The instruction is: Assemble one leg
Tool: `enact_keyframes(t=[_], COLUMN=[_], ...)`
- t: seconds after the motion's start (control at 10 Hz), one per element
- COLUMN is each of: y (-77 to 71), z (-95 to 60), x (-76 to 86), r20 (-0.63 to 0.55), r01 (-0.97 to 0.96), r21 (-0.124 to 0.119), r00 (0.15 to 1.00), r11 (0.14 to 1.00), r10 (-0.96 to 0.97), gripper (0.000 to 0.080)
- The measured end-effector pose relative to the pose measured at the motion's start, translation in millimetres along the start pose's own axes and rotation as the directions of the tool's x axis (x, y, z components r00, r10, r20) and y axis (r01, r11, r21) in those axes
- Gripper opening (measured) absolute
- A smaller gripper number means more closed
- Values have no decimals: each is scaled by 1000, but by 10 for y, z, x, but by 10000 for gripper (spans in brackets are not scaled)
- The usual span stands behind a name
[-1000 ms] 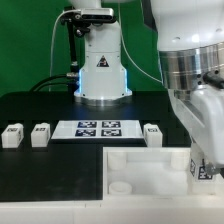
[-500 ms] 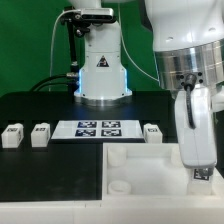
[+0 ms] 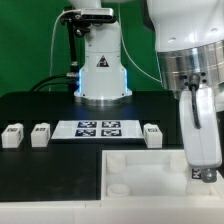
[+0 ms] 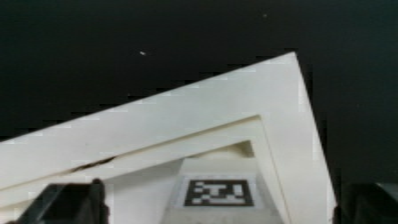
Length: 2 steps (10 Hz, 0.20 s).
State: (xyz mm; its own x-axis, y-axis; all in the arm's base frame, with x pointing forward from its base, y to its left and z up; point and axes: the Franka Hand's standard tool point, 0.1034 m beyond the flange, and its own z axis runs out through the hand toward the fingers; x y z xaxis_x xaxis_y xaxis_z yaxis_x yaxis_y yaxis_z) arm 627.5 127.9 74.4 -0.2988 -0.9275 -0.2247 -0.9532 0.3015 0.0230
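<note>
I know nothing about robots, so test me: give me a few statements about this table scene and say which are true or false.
1. Three small legs stand in the row with the marker board: two on the exterior view's left, one on its right. True.
2. The marker board carries four black tags. True.
3. The claw hangs over the far left of the table. False: it is at the exterior view's right, over the big white tray piece.
4. The wrist view shows a tagged leg between the claw's fingers. True.
5. The tray piece is black. False: it is white.
</note>
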Motion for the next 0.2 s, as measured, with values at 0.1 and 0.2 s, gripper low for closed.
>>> enact_keyframes(t=[0.1, 0.2], y=[43, 74], z=[-126, -154], x=[-69, -92], r20=[15, 18], r01=[0, 2], r21=[8, 8], r00=[1000, 1000], r11=[1000, 1000], r10=[0, -2], gripper=[648, 648])
